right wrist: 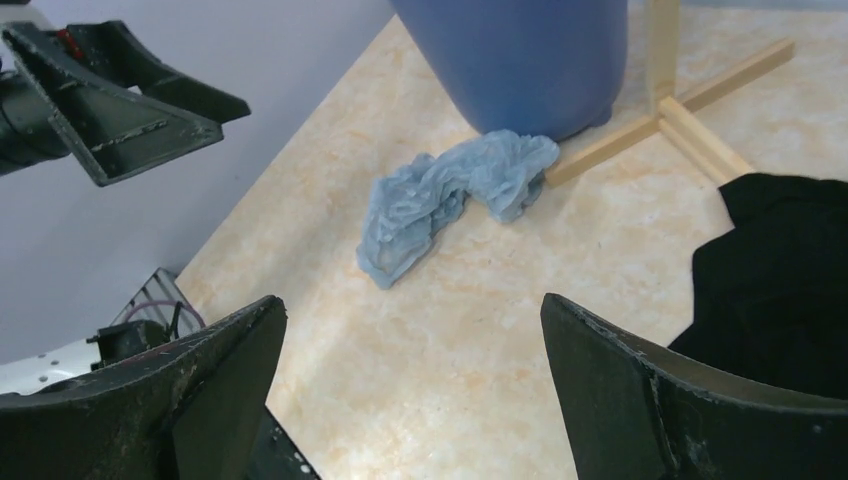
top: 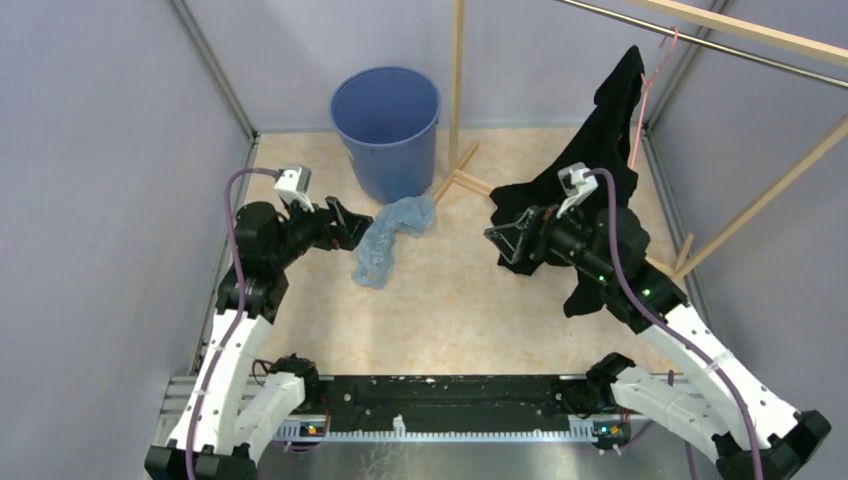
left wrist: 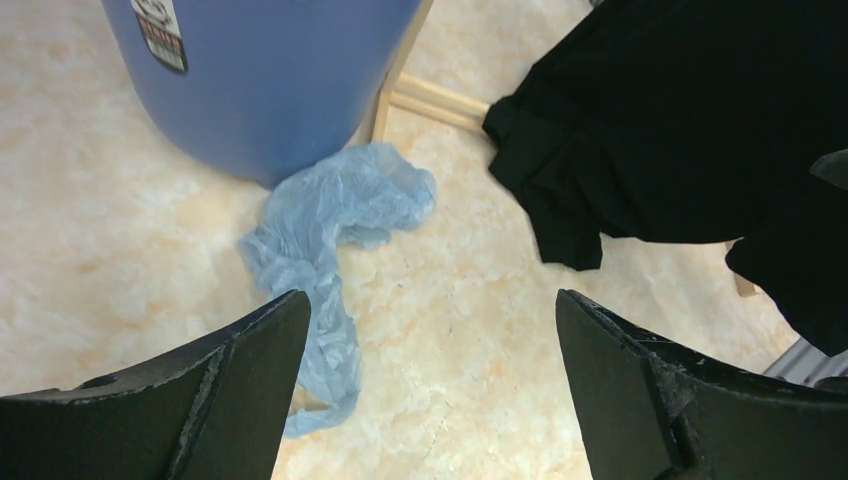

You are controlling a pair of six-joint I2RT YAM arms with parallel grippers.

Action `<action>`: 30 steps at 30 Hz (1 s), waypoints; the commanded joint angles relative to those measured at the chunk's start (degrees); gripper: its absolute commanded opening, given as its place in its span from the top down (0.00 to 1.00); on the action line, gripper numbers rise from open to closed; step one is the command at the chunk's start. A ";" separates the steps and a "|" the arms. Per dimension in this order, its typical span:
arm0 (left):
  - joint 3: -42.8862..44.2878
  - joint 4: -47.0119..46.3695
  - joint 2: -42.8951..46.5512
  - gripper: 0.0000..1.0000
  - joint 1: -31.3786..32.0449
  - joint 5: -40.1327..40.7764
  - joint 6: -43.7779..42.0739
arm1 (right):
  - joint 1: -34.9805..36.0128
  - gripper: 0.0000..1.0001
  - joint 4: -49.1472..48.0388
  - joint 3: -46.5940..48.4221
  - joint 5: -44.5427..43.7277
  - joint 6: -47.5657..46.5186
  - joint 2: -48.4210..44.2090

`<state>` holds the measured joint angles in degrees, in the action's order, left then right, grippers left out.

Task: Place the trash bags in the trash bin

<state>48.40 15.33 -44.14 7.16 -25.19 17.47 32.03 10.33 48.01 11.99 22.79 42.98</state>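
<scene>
the light-blue trash bag (top: pixel 392 238) lies crumpled on the tabletop (top: pixel 450 300), not yet in the trash bin (top: pixel 385 130). its upper end sits against the foot of the bin's wall, and from there it trails towards the arm bases and a little to the left. so its long axis runs on a slant, from bin base to near-left.

the left gripper (top: pixel 358 228) is by far the nearer. it hangs just beside the bag's left edge with its jaws spread wide and nothing between them. in the left wrist view the bag lies ahead and left of centre, with its thin tail passing close by the left finger (left wrist: pixel 240 390). that finger does not touch the plastic.

the right gripper (top: pixel 500 235) is also spread open and empty. it sits well apart from the bag, over by the black garment (top: pixel 610 130), with bare tabletop between them.

judging from this, the pick falls to the left arm. a small shift to its right would centre the jaws across the bag's narrow middle.
</scene>
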 commanded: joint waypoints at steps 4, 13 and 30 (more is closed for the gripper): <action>-2.59 1.29 -6.30 0.01 -0.21 4.23 3.56 | 4.88 0.01 1.90 2.61 -8.11 -0.24 4.81; -7.26 -2.01 -18.40 0.01 -0.21 10.17 13.96 | 4.88 0.01 5.17 -0.13 -5.99 -3.32 7.73; -7.63 -16.52 -35.35 0.63 7.22 3.57 15.80 | 4.82 0.01 4.00 -3.98 -1.97 -3.81 5.90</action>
<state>39.86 1.93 -81.73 10.81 -22.83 33.71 36.64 15.90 43.90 9.17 19.05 48.49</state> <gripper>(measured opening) 0.524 0.985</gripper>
